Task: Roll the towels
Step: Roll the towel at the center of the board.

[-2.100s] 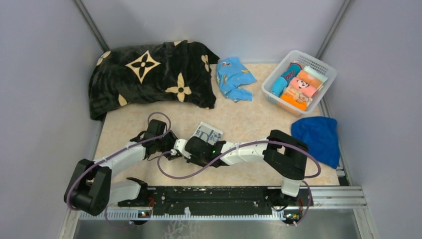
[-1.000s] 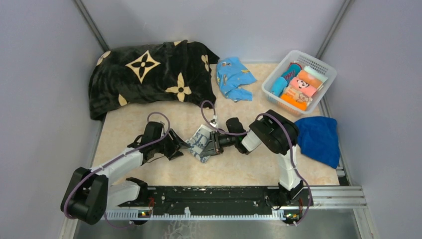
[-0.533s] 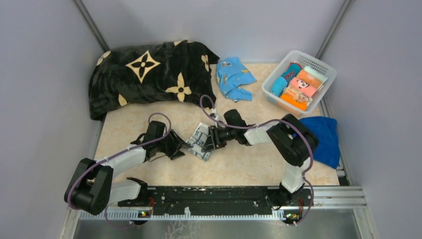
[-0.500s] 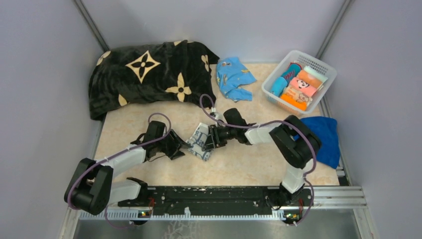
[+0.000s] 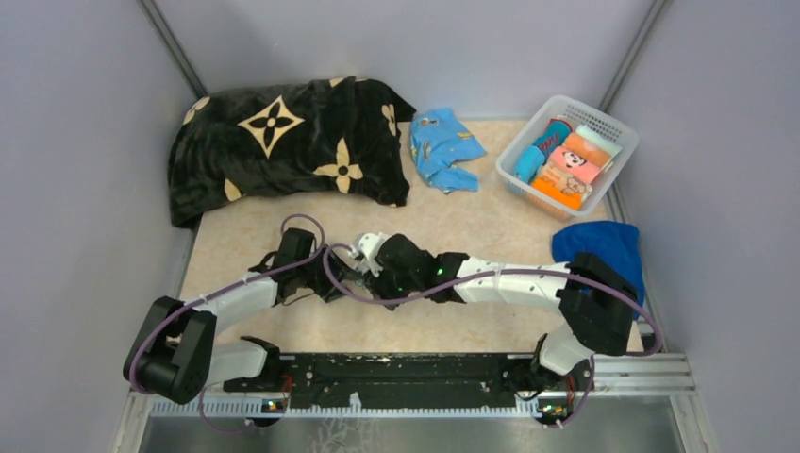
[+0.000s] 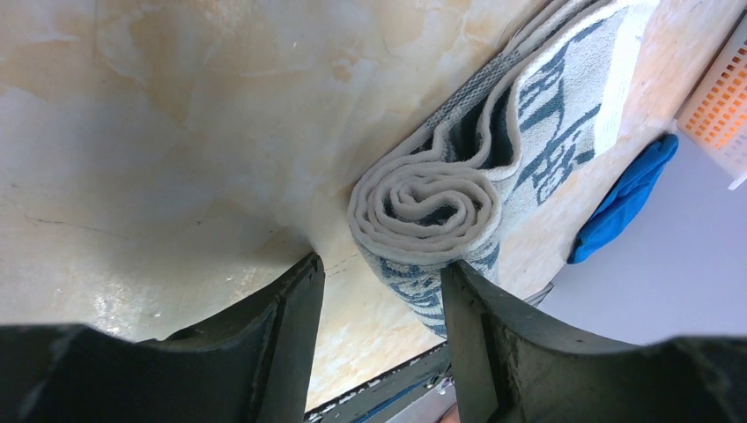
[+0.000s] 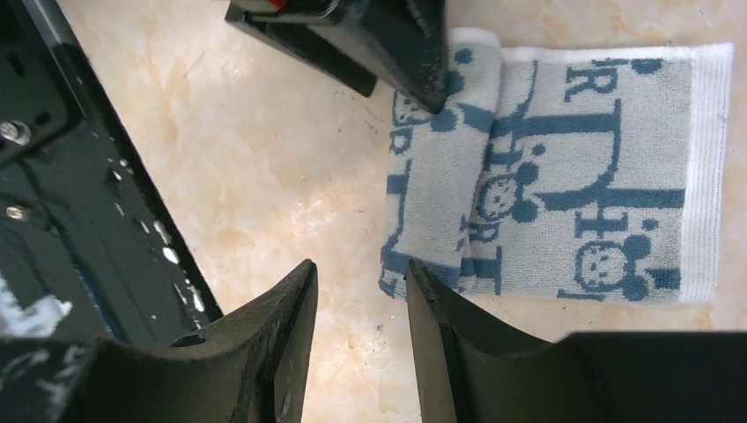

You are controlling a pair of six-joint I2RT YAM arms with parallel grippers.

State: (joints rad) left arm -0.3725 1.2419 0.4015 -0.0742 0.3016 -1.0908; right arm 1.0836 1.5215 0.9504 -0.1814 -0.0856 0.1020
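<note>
Showing 3 towels — turq. [image 5: 441, 146], blue [image 5: 607, 247], white [image 7: 564, 176] part-rolled.

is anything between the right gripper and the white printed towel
Nothing visible: only bare tabletop lies between the open right gripper and the half-rolled white printed towel. The left gripper sits at the roll's far end, off that line.

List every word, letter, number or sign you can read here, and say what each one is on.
"R": a dark-blue capital printed on the white towel, near the upper edge in the right wrist view.
Other dark-blue letters on that towel: cut off by the roll and the folds, so no whole word reads.
Basket contents: any print is too small to read.
Black blanket: flower motifs only, no text.
</note>
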